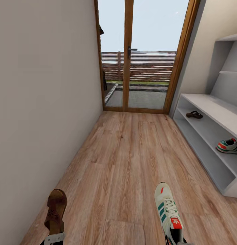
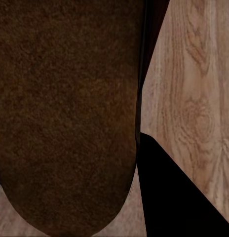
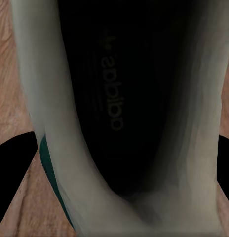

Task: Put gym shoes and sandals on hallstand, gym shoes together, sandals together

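Note:
My left gripper (image 1: pixel 54 237) at the bottom left is shut on the heel of a dark brown sandal (image 1: pixel 56 207), toe pointing away; its brown surface (image 2: pixel 65 113) sits close up in the left wrist view. At the bottom right, my right gripper (image 1: pixel 176 239) is shut on the heel of a cream gym shoe (image 1: pixel 167 206); the shoe's dark opening and pale wall (image 3: pixel 55 123) loom in the right wrist view. The grey hallstand (image 1: pixel 213 108) stands along the right wall. A second sandal (image 1: pixel 194 115) lies on its middle tier and a second gym shoe (image 1: pixel 229 146) on the same tier.
The corridor floor (image 1: pixel 125 160) of wood planks stretches ahead to a wood-framed glass door (image 1: pixel 132 51). A plain wall (image 1: pixel 40 102) runs close along the left. Grey wall shelves (image 1: pixel 230 37) hang above the hallstand.

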Motion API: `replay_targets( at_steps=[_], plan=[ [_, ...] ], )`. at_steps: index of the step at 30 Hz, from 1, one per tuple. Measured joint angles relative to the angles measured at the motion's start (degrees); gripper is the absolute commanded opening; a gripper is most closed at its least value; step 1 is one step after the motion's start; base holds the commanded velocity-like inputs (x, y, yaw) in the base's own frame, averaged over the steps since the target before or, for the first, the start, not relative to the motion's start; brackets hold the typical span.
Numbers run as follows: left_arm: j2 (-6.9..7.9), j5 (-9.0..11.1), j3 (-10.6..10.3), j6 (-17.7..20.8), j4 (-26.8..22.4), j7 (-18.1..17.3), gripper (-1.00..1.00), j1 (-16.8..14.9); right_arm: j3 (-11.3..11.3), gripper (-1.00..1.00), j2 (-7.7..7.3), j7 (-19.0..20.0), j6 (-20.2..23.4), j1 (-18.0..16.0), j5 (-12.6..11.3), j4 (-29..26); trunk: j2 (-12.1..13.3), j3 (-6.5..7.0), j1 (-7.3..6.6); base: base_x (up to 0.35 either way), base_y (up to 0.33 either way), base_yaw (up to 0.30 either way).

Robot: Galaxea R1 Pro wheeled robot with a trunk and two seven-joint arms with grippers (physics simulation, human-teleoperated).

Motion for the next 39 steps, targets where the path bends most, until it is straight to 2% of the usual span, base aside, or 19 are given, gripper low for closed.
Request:
replay_targets(
  at_steps=[6, 16, 30, 39],
  plan=[
    [0.00, 0.0, 0.0, 0.0, 0.0, 0.0, -1.00, 0.0, 0.0, -1.00, 0.02, 0.0, 0.0, 0.0, 0.0, 0.0, 0.0, 0.00, 0.00, 0.339, 0.000, -0.044],
    [0.00, 0.0, 0.0, 0.0, 0.0, 0.0, -1.00, 0.0, 0.0, -1.00, 0.01, 0.0, 0.0, 0.0, 0.0, 0.0, 0.0, 0.00, 0.00, 0.339, 0.000, -0.220],
    [0.00, 0.0, 0.0, 0.0, 0.0, 0.0, -1.00, 0.0, 0.1, -1.00, 0.06, 0.0, 0.0, 0.0, 0.0, 0.0, 0.0, 0.00, 0.00, 0.339, 0.000, -0.027],
    [0.00, 0.0, 0.0, 0.0, 0.0, 0.0, -1.00, 0.0, 0.1, -1.00, 0.07, 0.0, 0.0, 0.0, 0.0, 0.0, 0.0, 0.00, 0.00, 0.339, 0.000, -0.226]
  ],
)
